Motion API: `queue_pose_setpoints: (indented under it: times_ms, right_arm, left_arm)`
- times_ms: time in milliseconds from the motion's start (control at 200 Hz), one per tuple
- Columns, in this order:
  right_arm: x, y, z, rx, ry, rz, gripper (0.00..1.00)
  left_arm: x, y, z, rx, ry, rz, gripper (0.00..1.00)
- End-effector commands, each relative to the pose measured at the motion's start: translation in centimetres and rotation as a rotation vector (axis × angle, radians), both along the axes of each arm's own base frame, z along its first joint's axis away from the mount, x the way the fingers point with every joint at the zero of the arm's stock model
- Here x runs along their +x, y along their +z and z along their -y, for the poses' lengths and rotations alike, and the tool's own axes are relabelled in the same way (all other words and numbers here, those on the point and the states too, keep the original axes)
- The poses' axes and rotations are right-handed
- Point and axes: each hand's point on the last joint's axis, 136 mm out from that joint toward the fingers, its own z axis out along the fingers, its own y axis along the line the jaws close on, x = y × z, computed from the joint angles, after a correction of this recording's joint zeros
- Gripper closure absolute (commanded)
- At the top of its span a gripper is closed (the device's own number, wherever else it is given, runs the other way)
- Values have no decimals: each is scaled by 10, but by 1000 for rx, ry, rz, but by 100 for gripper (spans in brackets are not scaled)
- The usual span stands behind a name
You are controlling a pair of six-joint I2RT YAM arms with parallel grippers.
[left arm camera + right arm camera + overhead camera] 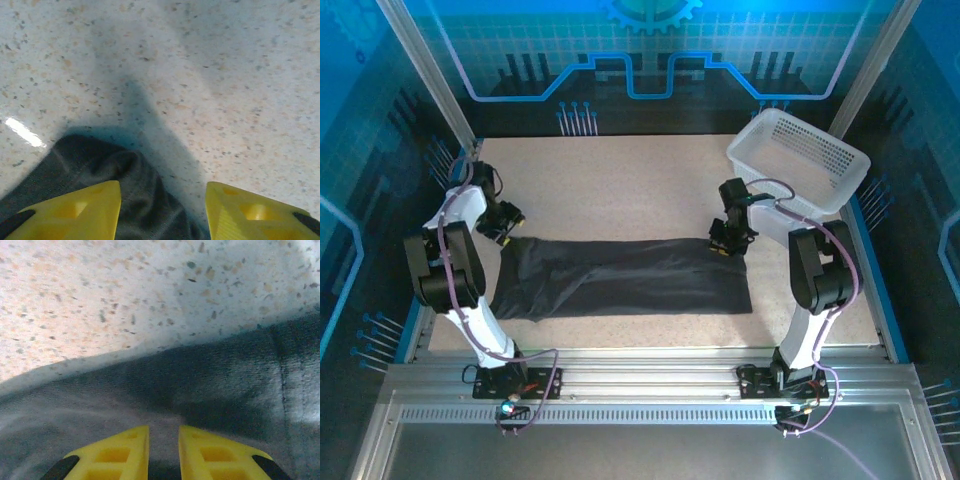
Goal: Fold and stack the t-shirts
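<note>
the plain dark charcoal cloth t-shirt (625, 278) lies folded into a long flat band on the speckled beige tabletop (620, 180). its long axis runs sideways from the left gripper (506, 222) to the right gripper (726, 240), so the band spans the stretch between the two sets of jaws. its far edge runs from one set of jaws to the other, and the rest of the cloth lies on the near side of both. the end by the left jaws is rumpled, with a slanting fold. the end by the right jaws is squarer.

a white perforated plastic basket (800, 160) sits beyond the right jaws and off to their right, tilted, at the far corner, apart from the shirt.

in the left wrist view the left gripper (162, 210) has its yellow fingers (75, 210) partly open and released, gripping nothing. a bunched corner of the t-shirt (100, 170) lies under the left finger and part of the gap. bare tabletop (225, 75) lies ahead and under the other finger.

in the right wrist view the right gripper (162, 450) has its fingers (115, 455) parted by a narrow slit, tips over the t-shirt (200, 390). the cloth's edge crosses just ahead of them, with tabletop (100, 290) beyond. i cannot tell whether the tips touch the cloth.
</note>
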Motion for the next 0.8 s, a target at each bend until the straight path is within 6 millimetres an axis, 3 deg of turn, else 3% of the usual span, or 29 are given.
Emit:
queue_pose_setpoints:
  times_ms: [0, 260, 445, 505, 570, 645, 795]
  right_arm:
    - [-7, -4, 3, 14, -1, -48, 77]
    - [-5, -12, 6, -3, -9, -65, 77]
    - [-6, -16, 11, -37, -19, -89, 77]
    - [-6, -18, 15, -55, -25, -98, 77]
    - [-5, -21, 17, -67, -28, -106, 77]
    - [-3, -22, 17, -76, -31, -111, 77]
    - [-2, -22, 19, -95, -48, -146, 77]
  left_arm:
    - [-4, -1, -5, 13, -55, -47, 53]
    - [4, -20, -1, -14, -54, -5, 59]
    - [-12, -28, -12, 43, -41, -83, 70]
    - [-14, -27, -13, 49, -37, -81, 67]
    - [-15, -28, -14, 53, -34, -85, 55]
    - [-11, -30, -11, 35, -39, -67, 55]
    - [-8, -33, -7, 11, -35, -61, 88]
